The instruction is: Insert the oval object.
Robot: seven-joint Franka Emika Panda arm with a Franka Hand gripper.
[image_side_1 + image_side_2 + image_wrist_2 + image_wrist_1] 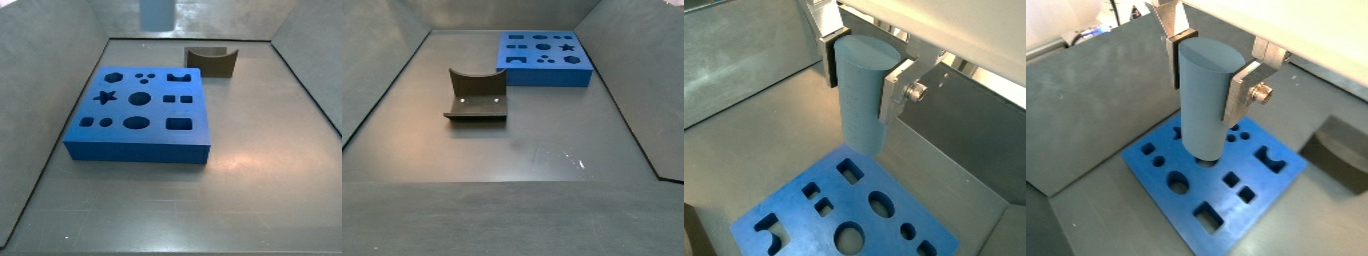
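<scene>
Wrist views: gripper (pixel 1209 62) jaws clamped on oval object (pixel 1205 95), above blue block (pixel 1213 185)

I read no text, label, brand or number anywhere: not on my hand (pixel 1209 62), peg (pixel 1207 100) or block (pixel 140 112).

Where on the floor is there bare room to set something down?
The wide floor in front of the brown block and blue block is free. The hand grips the oval object above the blue block's holes. The strip between the blocks is tighter.
</scene>
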